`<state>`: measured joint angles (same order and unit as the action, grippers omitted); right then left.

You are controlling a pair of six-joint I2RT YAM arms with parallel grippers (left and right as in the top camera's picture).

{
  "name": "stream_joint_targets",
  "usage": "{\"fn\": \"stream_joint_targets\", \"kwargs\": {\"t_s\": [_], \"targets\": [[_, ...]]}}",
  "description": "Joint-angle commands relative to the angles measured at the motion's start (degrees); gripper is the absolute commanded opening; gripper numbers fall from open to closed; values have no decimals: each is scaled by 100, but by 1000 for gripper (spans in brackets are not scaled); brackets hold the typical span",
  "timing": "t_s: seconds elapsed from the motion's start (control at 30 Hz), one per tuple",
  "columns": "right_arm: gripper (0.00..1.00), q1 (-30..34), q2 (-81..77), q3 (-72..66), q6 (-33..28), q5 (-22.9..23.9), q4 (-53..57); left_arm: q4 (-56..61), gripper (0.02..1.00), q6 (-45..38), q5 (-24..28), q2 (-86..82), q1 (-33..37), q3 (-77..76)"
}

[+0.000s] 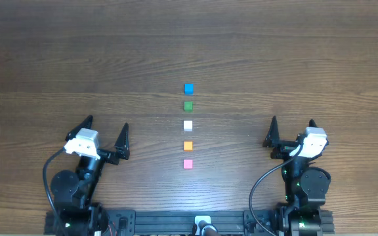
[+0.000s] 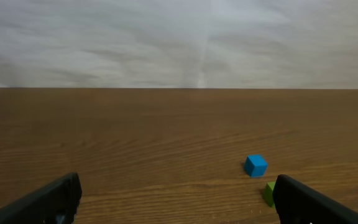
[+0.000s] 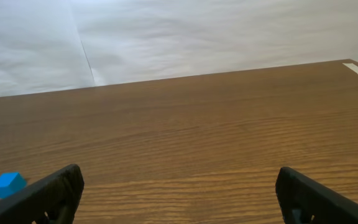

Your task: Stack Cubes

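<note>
Five small cubes lie in a line down the middle of the wooden table: blue (image 1: 188, 88) farthest, then green (image 1: 188, 106), white (image 1: 188, 125), orange (image 1: 188, 145) and pink (image 1: 188, 164) nearest the arm bases. None rests on another. My left gripper (image 1: 105, 133) is open at the lower left, well apart from the cubes. My right gripper (image 1: 292, 130) is open at the lower right, likewise apart. In the left wrist view the blue cube (image 2: 255, 165) and an edge of the green cube (image 2: 270, 192) lie ahead. The right wrist view catches the blue cube (image 3: 8, 184).
The wooden table (image 1: 77, 59) stretches bare around the line of cubes. A white wall (image 2: 179, 37) rises behind the table's far edge. Black cables loop beside both arm bases along the near edge.
</note>
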<state>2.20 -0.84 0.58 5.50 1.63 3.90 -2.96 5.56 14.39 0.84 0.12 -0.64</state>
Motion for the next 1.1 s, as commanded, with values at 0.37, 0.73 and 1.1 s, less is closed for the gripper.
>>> {"fn": "stream_joint_targets", "kwargs": {"t_s": [0.37,0.73,1.1], "targets": [[993,35,50,-28,-42,57,20,-4,1000,-66,-2,-31,-7,33],[993,35,50,-28,-42,57,20,-4,1000,-66,-2,-31,-7,33],[991,35,50,-28,-42,57,20,76,998,538,748,-31,-7,-205]]}}
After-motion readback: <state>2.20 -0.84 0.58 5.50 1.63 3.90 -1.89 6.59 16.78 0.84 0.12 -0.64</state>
